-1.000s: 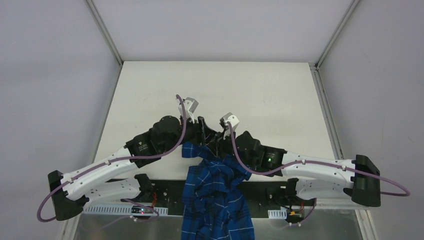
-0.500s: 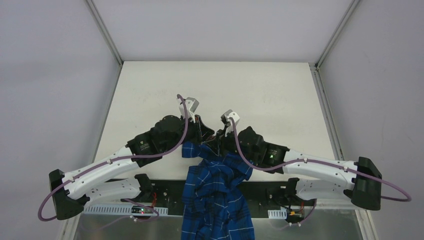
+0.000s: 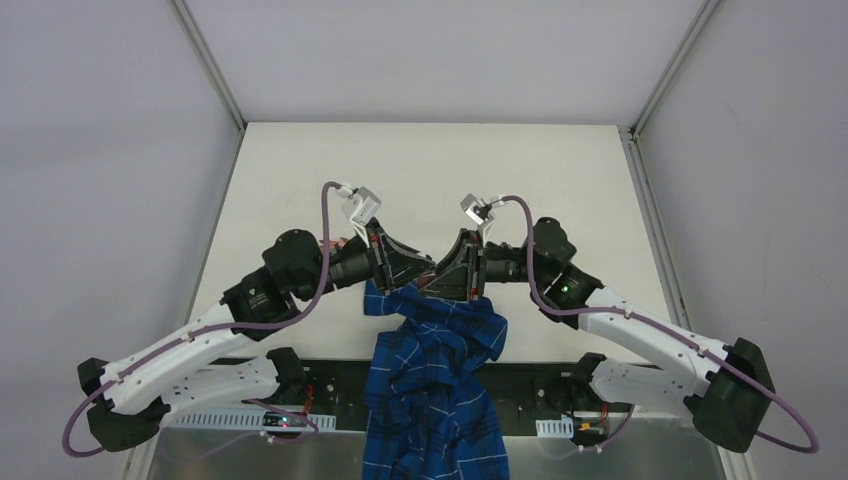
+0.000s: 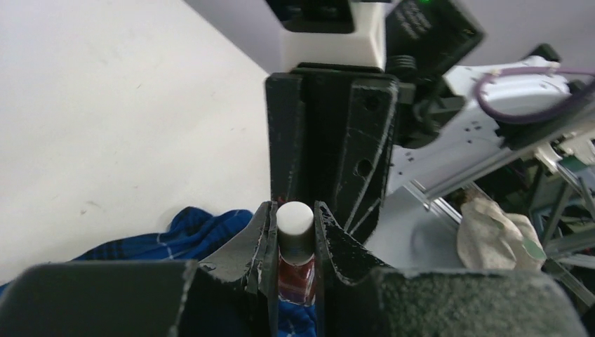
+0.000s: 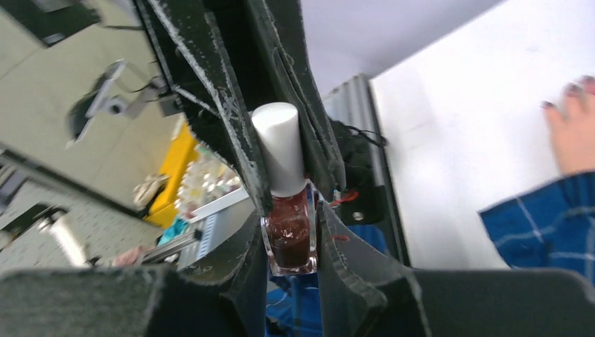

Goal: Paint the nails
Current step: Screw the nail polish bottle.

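1. Left end effector (image 4: 295, 212) is found closed on the white cap (image 4: 295, 219) of the polish bottle (image 5: 288, 242). The right end effector (image 5: 289, 223) is clamped on the bottle's dark red glass body. The two are met tip to tip over the near middle of the bench (image 3: 520, 180).
2. Open bench surface is noted beyond the pair and to both sides. The frame posts (image 3: 212, 70) are set at the far corners.
3. The nails (image 5: 548, 104) are shown by the right wrist view alone, as dark tips on a pale hand (image 5: 577, 133) laid on the bench, well apart from the bottle. In the top view they are hidden behind the left arm (image 3: 250, 300).
4. A blue plaid sleeve (image 3: 430, 385) is draped over the near edge, its cuff end directly beneath the joined end effectors.
5. A crumpled rag (image 4: 491, 235) is recorded off the bench in the left wrist view.
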Available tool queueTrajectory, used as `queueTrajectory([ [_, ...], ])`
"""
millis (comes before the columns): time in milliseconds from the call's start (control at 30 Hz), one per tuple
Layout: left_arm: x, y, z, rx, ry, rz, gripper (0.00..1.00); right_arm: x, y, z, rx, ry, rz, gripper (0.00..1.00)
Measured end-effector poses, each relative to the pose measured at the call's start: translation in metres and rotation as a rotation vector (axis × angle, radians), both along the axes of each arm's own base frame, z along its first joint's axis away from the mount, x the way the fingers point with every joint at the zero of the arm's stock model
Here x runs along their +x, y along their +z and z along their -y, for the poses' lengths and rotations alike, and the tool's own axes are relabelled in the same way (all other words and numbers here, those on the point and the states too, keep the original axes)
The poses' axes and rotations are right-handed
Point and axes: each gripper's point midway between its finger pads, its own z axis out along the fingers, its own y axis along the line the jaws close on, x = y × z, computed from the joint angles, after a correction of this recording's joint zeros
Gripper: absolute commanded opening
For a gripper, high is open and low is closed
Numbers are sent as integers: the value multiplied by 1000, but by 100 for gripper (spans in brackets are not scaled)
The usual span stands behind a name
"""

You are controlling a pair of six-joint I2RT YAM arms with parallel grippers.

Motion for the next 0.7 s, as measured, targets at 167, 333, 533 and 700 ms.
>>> queueTrajectory([
  [167, -23, 22, -5, -56, -107, 70, 0, -18, 21, -1, 93, 159, 8, 0],
  [333, -34, 25, -4, -59, -173, 104, 0, -28, 25, 1, 115, 237, 15, 0],
  [533, -38, 27, -3, -56, -200, 126, 33, -30, 27, 4, 118, 243, 28, 0],
  [700, -39, 16, -2, -4, -227, 150, 84, -11, 26, 12, 84, 98, 0, 0],
])
